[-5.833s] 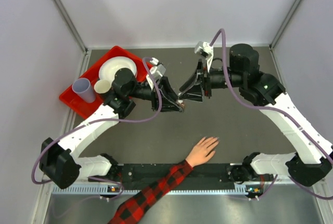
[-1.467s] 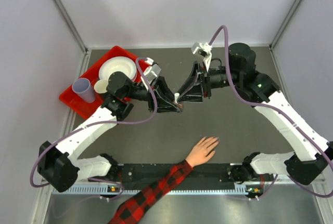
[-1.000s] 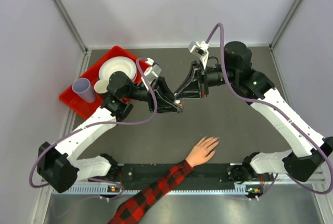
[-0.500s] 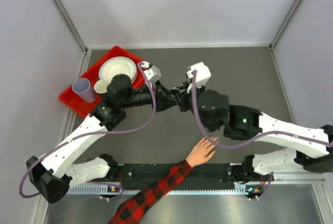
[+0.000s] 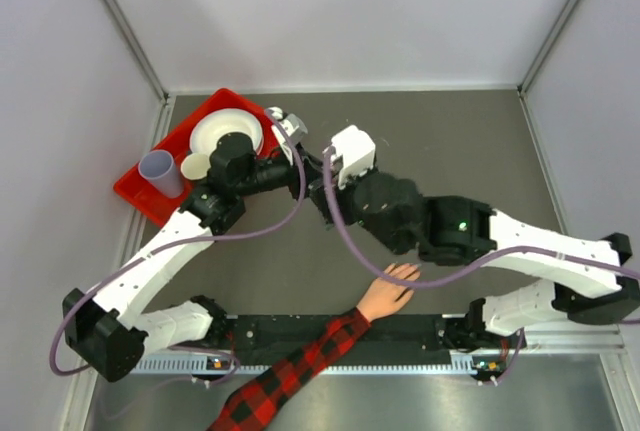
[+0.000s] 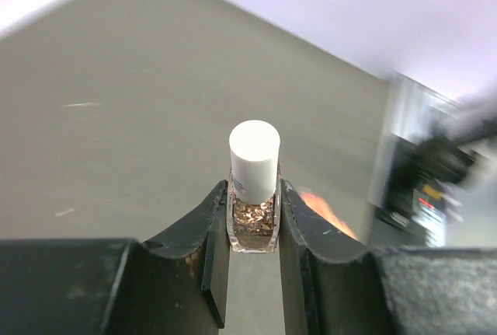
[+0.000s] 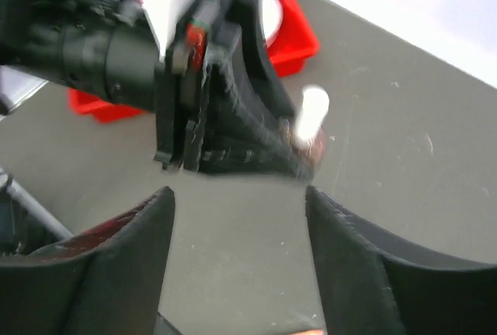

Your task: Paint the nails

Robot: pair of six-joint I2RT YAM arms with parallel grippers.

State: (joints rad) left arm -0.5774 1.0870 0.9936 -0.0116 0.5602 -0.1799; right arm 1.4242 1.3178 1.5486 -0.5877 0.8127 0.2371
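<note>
Shows L arm rising from base at lower left, elbow bent, forearm angled up-right toward table centre. Shows L gripper w/ jaws pinched on both sides of small bottle, white cap poking past fingertips. Shows R arm stretched low from base at right, forearm approx. level, wrist drawn in just beside L wrist. Shows R gripper w/ jaws wide apart, nothing betw. them, aimed at L gripper from close by; dark fingers near L fingertips, contact not discernible. R wrist view partly blurred.
</note>
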